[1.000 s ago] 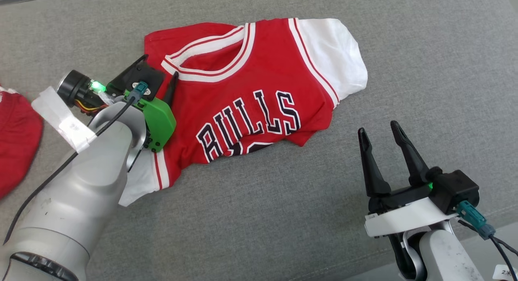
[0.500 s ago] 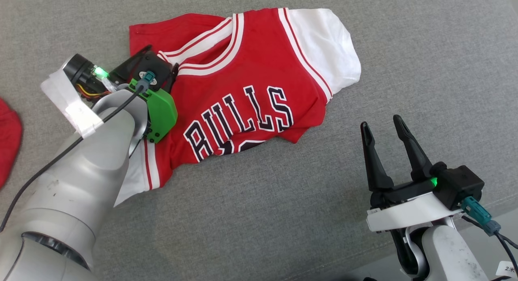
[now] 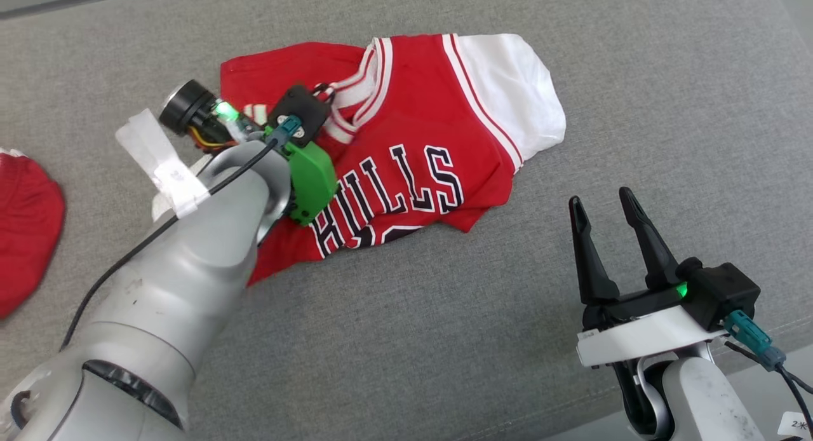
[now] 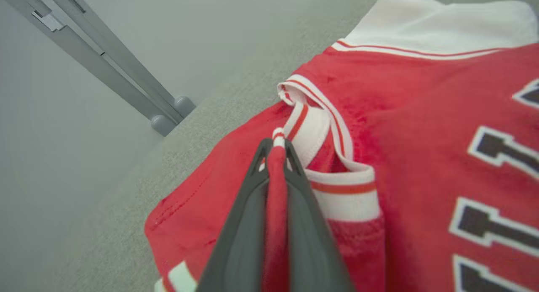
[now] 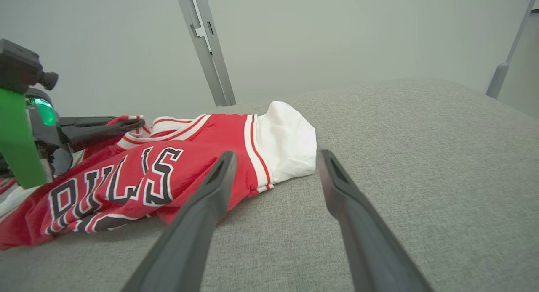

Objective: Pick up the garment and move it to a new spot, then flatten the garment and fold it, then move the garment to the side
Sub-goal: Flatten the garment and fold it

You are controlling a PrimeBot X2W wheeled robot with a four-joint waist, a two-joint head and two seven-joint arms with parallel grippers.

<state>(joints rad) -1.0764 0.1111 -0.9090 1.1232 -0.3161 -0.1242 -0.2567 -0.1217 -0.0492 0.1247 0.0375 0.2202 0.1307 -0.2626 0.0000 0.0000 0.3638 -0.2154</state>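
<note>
**Head view:** The left end effector stood spread over the collar of the garment 1 second ago. It has now closed on that collar, just left of the frame's upper centre. The neckline, a wide flat U before, is pinched into a narrow fold. The garment lies crumpled on the grey upholstered surface, in the upper middle. The right end effector stays at the lower right, its 2 fingers spread wide and holding nothing, well apart from the cloth.

**Left wrist view:** The 2 dark fingers meet at the lower centre, with a ridge of red cloth and striped trim clamped between them.

**Right wrist view:** The garment fills the left half, and the other arm grips its collar near the left edge.

The grasp looks made, so lifting the garment to a new spot can likely begin.
</note>
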